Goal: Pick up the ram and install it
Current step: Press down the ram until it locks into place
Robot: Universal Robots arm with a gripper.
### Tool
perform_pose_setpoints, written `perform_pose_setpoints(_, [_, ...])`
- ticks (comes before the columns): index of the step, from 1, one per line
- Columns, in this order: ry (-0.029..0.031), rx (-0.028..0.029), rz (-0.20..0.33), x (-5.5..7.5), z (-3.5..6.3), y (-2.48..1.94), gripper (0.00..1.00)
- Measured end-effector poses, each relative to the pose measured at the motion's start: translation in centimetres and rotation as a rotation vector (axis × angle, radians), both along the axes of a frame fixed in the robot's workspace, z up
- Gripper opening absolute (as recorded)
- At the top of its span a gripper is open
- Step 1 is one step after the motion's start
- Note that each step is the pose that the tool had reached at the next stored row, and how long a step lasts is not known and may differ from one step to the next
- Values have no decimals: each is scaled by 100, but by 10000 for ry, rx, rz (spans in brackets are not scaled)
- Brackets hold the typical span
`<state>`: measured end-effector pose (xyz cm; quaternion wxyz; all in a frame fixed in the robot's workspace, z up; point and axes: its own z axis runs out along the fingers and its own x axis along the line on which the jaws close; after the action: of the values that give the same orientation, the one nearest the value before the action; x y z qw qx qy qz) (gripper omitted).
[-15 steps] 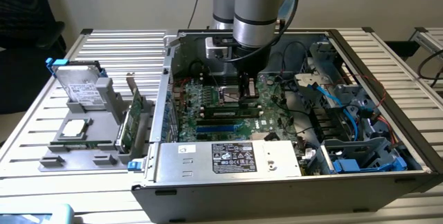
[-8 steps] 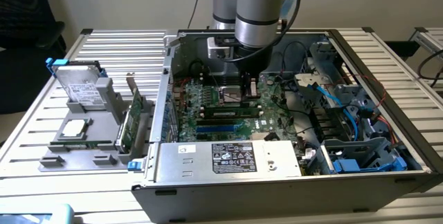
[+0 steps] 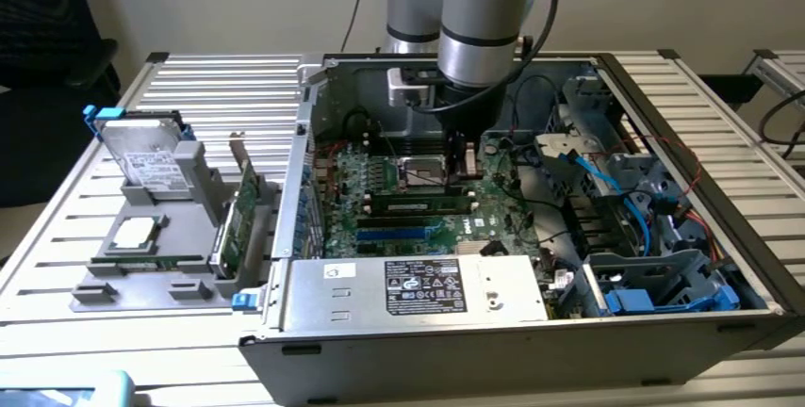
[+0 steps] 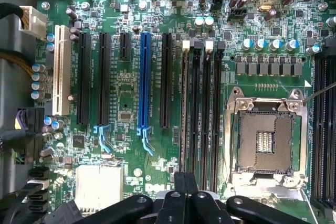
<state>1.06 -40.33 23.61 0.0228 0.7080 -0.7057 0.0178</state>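
Holder: grey parts stand [image 3: 145, 270] at exterior view's left, on slatted table [image 3: 214, 87], w/ hard drive [image 3: 149, 164] and green card [image 3: 239, 214].
Case: open PC case [image 3: 529, 332], motherboard [image 3: 402, 190] inside, PSU [image 3: 435, 286] along near edge.
Ram: green stick [image 3: 421, 206] lying seated in a mobo slot, just below CPU socket [image 3: 421, 170].
Gripper: [image 4: 185, 190] fingers together, nothing between them, hovering over slots [image 4: 202, 114] beside the socket.

Soft, even room light is falling across the computer case [image 3: 503, 322], casting faint shadows inside. The motherboard [image 4: 131, 103] is showing crisp, with mild glare.
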Motion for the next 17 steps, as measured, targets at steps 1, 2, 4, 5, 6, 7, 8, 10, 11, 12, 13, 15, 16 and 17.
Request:
perform_pose_setpoints(1, [-10, -2, -28, 0, -3, 0, 11])
perform_pose_setpoints(2, [-19, -3, -51, 1, -6, 0, 11])
perform_pose_setpoints(4, [-33, -3, -96, 3, -11, 0, 11])
perform_pose_setpoints(5, [-41, -2, -120, 4, -14, 0, 11])
perform_pose_setpoints(6, [-49, -1, -139, 5, -17, 0, 11])
perform_pose_setpoints(7, [-56, -2, -159, 7, -19, 0, 11])
perform_pose_setpoints(8, [-64, -4, -178, 9, -19, 0, 11])
perform_pose_setpoints(10, [-91, -1, -212, 11, -25, 0, 11])
perform_pose_setpoints(11, [-107, 0, -228, 12, -28, 0, 11])
perform_pose_setpoints(12, [-122, -1, -246, 12, -30, 0, 11])
perform_pose_setpoints(13, [-139, -1, -264, 11, -32, 0, 11])
perform_pose_setpoints(15, [-177, -1, -301, 11, -38, 0, 11])
perform_pose_setpoints(16, [-192, -2, -317, 12, -41, 0, 11])
perform_pose_setpoints(17, [-201, -1, -331, 12, -44, 0, 11])
